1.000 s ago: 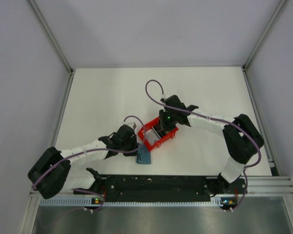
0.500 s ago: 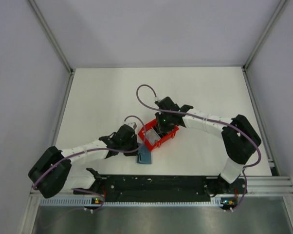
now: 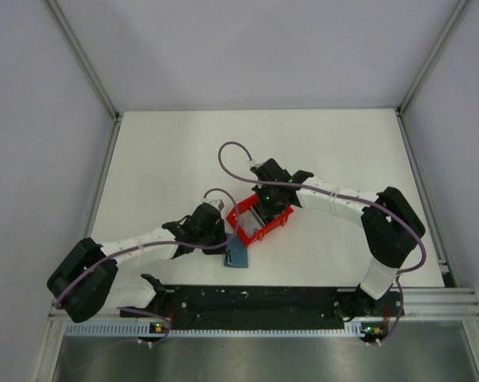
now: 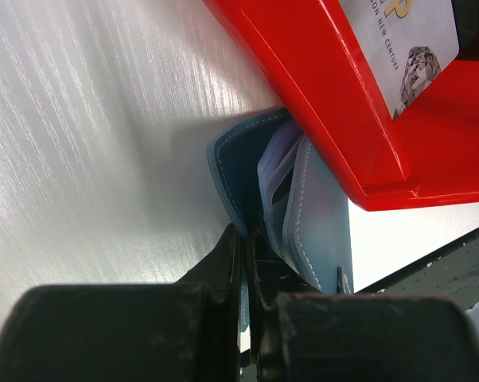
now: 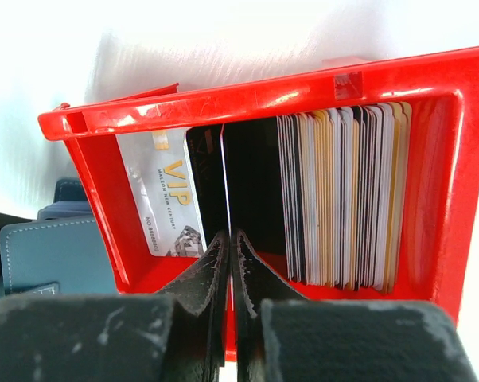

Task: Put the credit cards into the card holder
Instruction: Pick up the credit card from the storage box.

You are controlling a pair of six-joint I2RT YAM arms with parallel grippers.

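Right gripper (image 5: 229,248) seems pinched on one thin black card (image 5: 223,171) in the red plastic tray (image 5: 223,99); neighbours may follow; left gripper (image 4: 246,248) clamps the teal folding wallet (image 4: 233,163), which may slip.

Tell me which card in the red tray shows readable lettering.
The whitish VIP card leaning at the red tray's end; the packed cards show only edges.

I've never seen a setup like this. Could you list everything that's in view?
red tray: one, red, mid-table.
stacked cards: many, white, black and gold edges, upright at one end of the tray.
VIP card: one, silver-white, leaning at the tray's other end.
dark card: one, black, edge-on in the tray.
card holder: one, teal, beside the tray.
table: one, white.
left gripper: black, pinching the card holder.
right gripper: black, pinching the dark card.
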